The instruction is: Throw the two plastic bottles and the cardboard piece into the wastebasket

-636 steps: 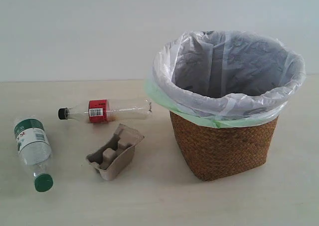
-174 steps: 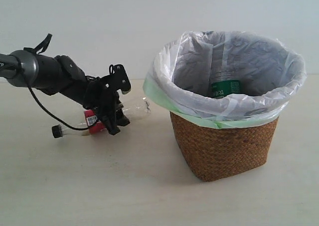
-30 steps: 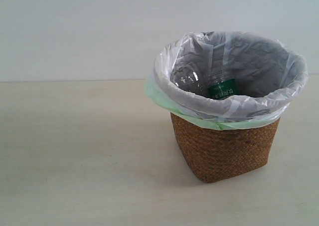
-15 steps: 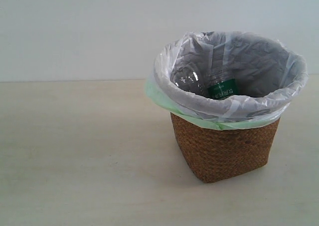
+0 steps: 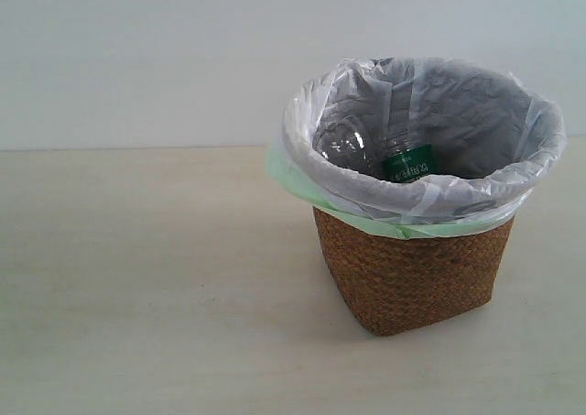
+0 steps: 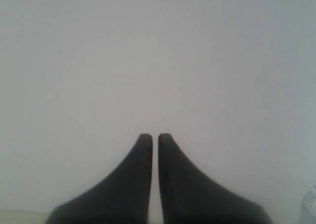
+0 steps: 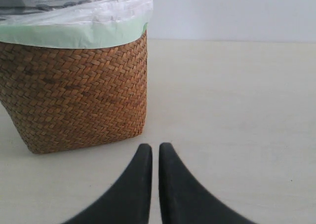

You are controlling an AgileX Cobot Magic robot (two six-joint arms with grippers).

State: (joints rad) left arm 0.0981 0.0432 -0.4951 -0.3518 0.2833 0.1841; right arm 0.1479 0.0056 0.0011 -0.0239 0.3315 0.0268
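Inside one wastebasket (image 5: pixel 412 278): one green-labelled bottle (image 5: pixel 408 163), one clear bottle (image 5: pixel 344 146).

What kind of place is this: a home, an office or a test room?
Probably a bare test setup: a plain pale tabletop, a blank white wall, and one bag-lined wicker wastebasket standing on it.

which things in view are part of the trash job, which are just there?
Job: wicker wastebasket; green-label bottle and second clear bottle, both inside it. Cardboard piece not visible.
Just there: table, back wall.
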